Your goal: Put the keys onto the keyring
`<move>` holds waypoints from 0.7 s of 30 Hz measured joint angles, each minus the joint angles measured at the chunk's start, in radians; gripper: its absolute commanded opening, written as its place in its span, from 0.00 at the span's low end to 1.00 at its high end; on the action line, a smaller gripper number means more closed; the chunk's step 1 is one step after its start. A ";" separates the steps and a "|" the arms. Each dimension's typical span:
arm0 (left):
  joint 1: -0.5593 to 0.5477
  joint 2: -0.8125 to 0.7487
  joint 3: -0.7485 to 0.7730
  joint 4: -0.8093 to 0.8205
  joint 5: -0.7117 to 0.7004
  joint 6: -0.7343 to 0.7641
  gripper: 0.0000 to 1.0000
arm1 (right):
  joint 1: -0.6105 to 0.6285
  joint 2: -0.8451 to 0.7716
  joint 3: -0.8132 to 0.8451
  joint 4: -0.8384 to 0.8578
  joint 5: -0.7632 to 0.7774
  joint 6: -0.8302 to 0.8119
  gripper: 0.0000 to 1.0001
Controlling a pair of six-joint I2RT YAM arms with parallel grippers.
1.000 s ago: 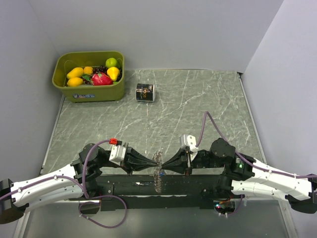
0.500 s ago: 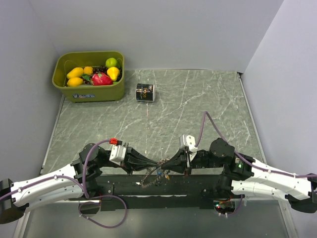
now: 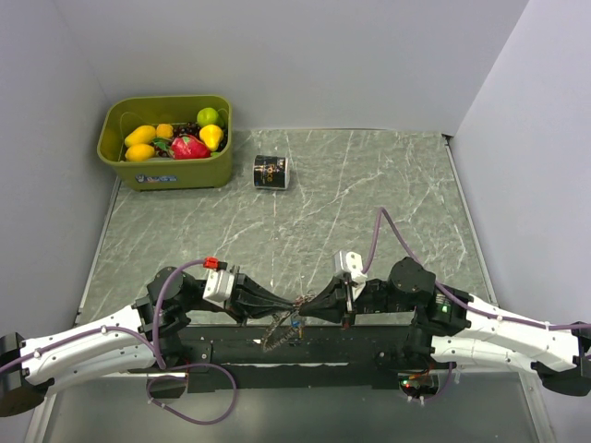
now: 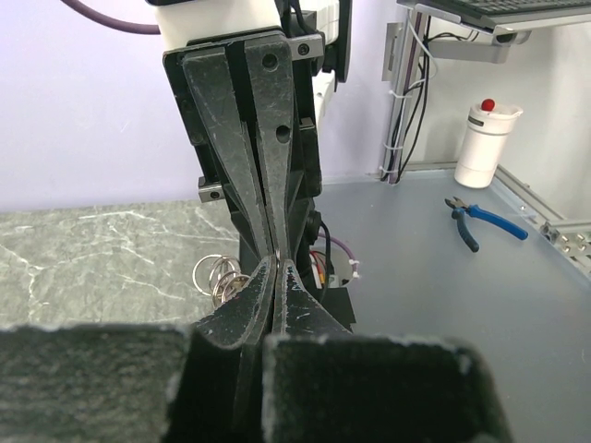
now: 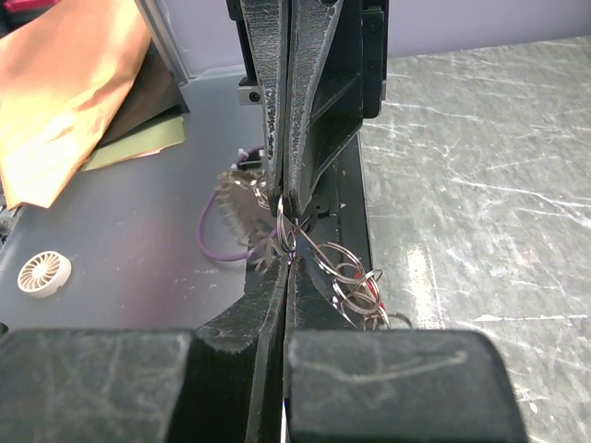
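Keyring [image 3: 280, 325] hangs at the near edge of the desk [image 3: 369, 185], fringed with silver keys [image 5: 247, 214], its thin wire pinched where the left gripper [image 3: 292, 302] and right gripper [image 3: 306, 303] meet tip to tip, both fully closed on it. Label on the black can [image 3: 271, 172] is too small to read, as is the sticker on the green bin [image 3: 199, 171]

Fruit-filled green bin [image 3: 175, 173] beside black can [image 3: 271, 173].
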 measured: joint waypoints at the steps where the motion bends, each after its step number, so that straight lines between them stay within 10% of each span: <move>1: 0.000 0.001 0.000 0.002 0.001 -0.003 0.01 | 0.000 0.002 -0.002 0.003 0.000 0.002 0.00; 21: 0.001 0.002 0.000 0.047 0.006 -0.025 0.01 | 0.001 0.026 -0.004 0.060 0.006 0.044 0.10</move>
